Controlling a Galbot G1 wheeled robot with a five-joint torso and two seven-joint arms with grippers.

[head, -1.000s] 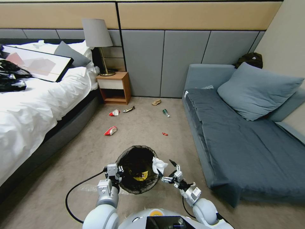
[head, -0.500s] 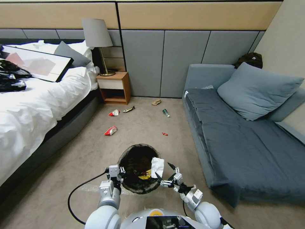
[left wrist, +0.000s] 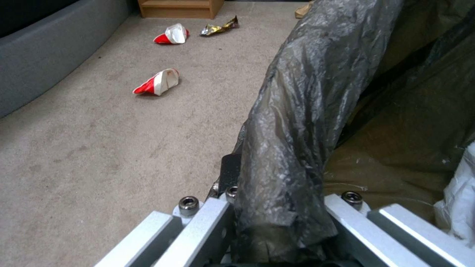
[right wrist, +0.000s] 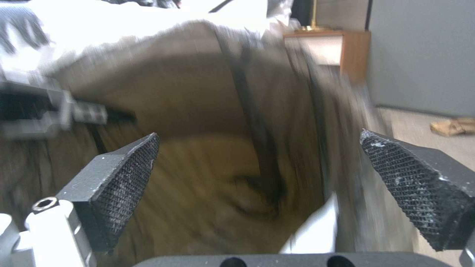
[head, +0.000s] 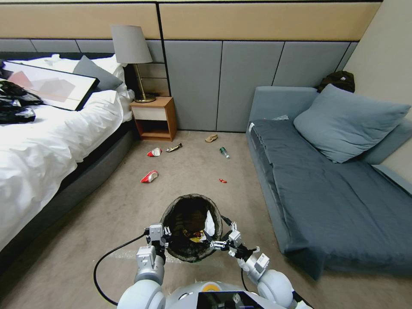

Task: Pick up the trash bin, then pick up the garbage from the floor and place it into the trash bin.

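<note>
**Bin held close, litter waits far ahead**

The room is a bedroom. A big white bed [head: 47, 141] fills the left side, and a long grey sofa [head: 334, 193] fills the right. A small wooden nightstand [head: 154, 118] with a lamp [head: 131, 56] stands at the far wall between them. The floor [head: 107, 214] is plain, flat and beige, and it runs like a lane from the robot to the far wall.

The trash bin [head: 192, 227] is near, right in front of the robot, between its two arms. A black bag lines it. Inside lie a white tissue [head: 209, 224] and a yellow scrap [head: 196, 235].

The left gripper [head: 157, 238] is clamped on the bin's left rim; the left wrist view shows the bag's edge pinched between its metal fingers. The right gripper [head: 219, 234] hangs at the bin's right rim with its fingers spread wide and nothing in them.

The rest of the garbage lies farther off, all on the far side of the bin. A red-and-white wrapper [head: 149, 176] is far and to the left. A tiny red scrap [head: 222, 180] is far and a bit right. It is likely the closest piece for the free right gripper. Past them sit another wrapper [head: 154, 152], a shiny wrapper [head: 174, 147], a green bottle [head: 224, 152] and brown paper [head: 211, 137].
</note>
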